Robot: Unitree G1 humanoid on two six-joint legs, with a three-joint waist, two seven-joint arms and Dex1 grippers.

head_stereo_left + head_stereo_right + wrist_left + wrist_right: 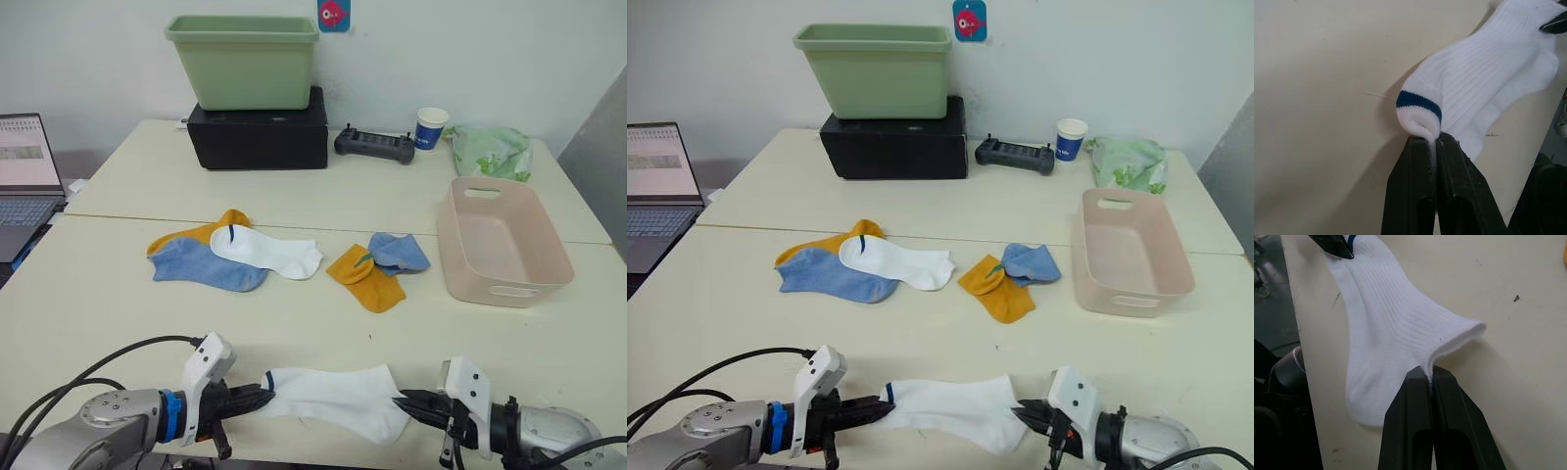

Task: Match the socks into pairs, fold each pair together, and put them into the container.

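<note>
On the cream tabletop [118, 304], near its front edge, the left gripper [266, 397] is closed on the blue-striped toe of a white sock [338, 399], and the right gripper [404, 399] is closed on its other end. Farther back lie 5 other socks: a second white sock [269, 253], 2 light blue, 2 mustard. The pink container [505, 240] stands to the right, holding no socks.

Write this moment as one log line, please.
left claw: shut on white knit sock | right claw: shut on same sock | pale pink plastic tub: holds no socks
</note>
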